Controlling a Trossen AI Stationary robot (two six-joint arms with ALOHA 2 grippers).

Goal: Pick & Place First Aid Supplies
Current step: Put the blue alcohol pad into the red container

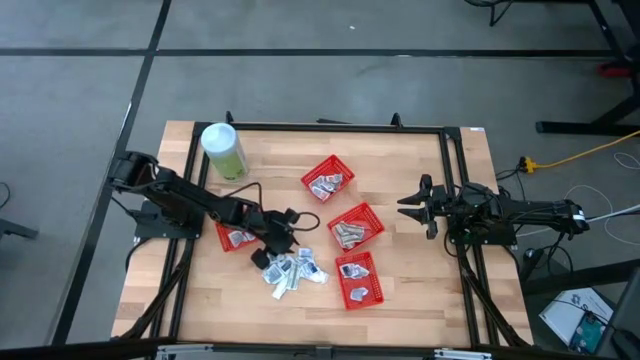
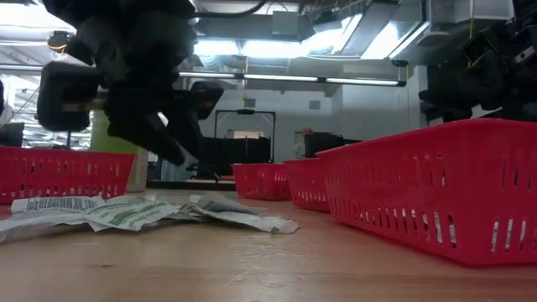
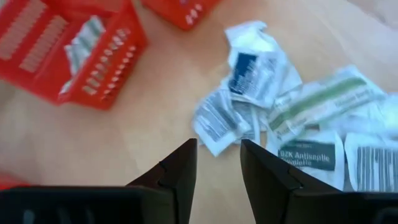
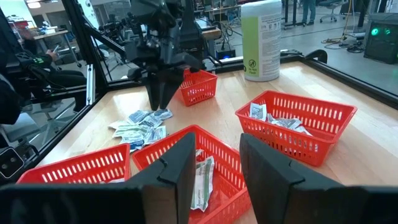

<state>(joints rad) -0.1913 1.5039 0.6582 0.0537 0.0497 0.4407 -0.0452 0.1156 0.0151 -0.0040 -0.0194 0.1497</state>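
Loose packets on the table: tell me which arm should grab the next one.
Left. Its hand hangs open right above the loose packets, with nothing between its fingers. The right hand waits at the table's far side, beyond the red baskets.

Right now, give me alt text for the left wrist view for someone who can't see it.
The left gripper, fingers apart and empty, hovers over a loose pile of first aid packets on the wooden table. A red basket holding packets sits beside the pile.
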